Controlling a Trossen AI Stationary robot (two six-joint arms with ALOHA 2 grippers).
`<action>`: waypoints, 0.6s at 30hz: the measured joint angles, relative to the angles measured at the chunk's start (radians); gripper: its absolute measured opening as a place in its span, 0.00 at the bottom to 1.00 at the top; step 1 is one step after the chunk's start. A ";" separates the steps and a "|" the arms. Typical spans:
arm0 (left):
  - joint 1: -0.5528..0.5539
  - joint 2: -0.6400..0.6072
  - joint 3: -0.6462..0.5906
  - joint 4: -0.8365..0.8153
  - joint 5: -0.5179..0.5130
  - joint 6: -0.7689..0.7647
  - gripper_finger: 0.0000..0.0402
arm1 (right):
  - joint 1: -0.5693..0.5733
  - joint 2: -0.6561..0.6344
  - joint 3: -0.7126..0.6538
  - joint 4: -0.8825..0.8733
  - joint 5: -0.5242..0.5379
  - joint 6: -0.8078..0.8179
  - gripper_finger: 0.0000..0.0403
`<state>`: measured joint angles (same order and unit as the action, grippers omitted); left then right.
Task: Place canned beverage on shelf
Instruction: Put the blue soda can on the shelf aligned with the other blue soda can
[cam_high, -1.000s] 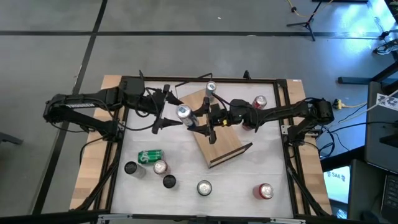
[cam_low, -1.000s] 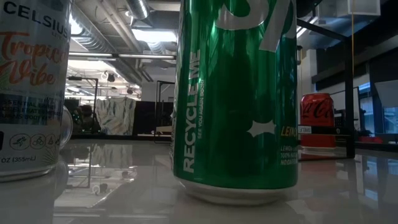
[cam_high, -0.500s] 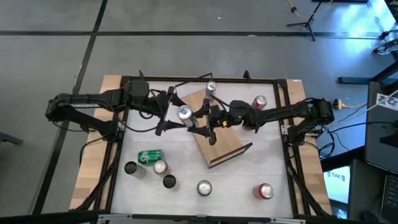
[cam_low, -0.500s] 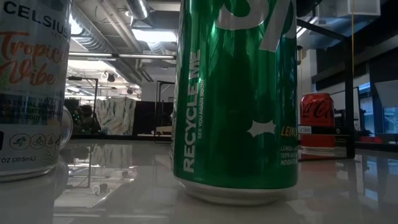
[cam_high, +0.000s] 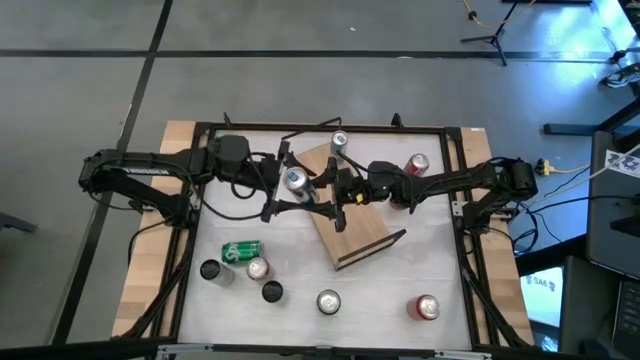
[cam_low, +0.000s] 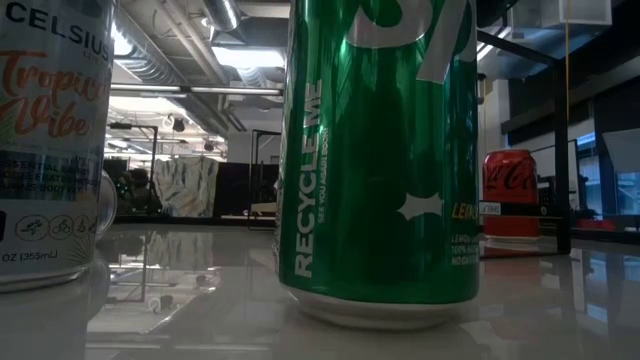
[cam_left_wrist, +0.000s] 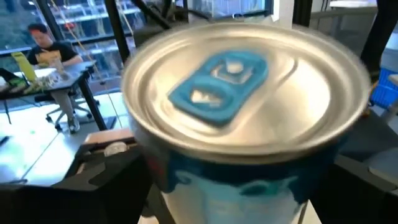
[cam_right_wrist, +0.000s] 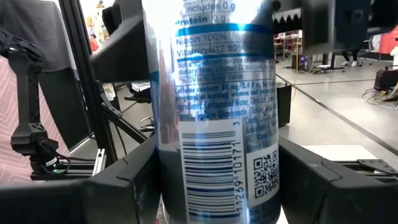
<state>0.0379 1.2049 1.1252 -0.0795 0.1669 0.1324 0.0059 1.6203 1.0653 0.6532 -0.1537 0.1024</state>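
Task approx midway: one silver can (cam_high: 338, 141) already stands upright at the far end of the shelf (cam_high: 358, 225), the light-wood board lying at an angle mid-surface w/ its dark rim at the near end. A 2nd can, the blue-tab can (cam_high: 295, 181), is up at the shelf's left edge, not set down yet as far as the high view shows. Right gripper (cam_high: 322, 196) is clamped narrow on its body; the right wrist view has the barcode side filling the gap btw its fingers (cam_right_wrist: 118, 186). Left gripper (cam_high: 283, 183) is spread wide around the same can, top of it right in front of the left wrist cam (cam_left_wrist: 242, 93); looks like a handover or a steadying move, can't tell which. Left to do: seat this can on the board, let go. Around: red can (cam_high: 417, 165) under the right arm, another red can (cam_high: 426, 307) near right, green can (cam_high: 241, 251) lying on its side, 4 more cans along the near edge (cam_high: 328, 301). In the way: both arms crowd the shelf, and the standing can is near enough to get knocked
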 joint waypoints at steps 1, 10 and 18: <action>-0.001 0.001 0.000 -0.001 0.000 -0.006 0.89 | 0.000 0.000 0.000 -0.001 0.000 0.000 0.60; -0.008 -0.001 0.000 0.022 -0.068 -0.026 0.87 | 0.000 0.000 0.000 -0.008 0.002 -0.001 0.60; -0.009 -0.001 0.000 0.016 -0.077 -0.027 0.71 | 0.000 0.000 0.000 -0.008 0.006 -0.002 0.60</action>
<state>0.0288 1.2041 1.1248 -0.0631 0.0900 0.1059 0.0059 1.6203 1.0653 0.6449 -0.1482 0.1005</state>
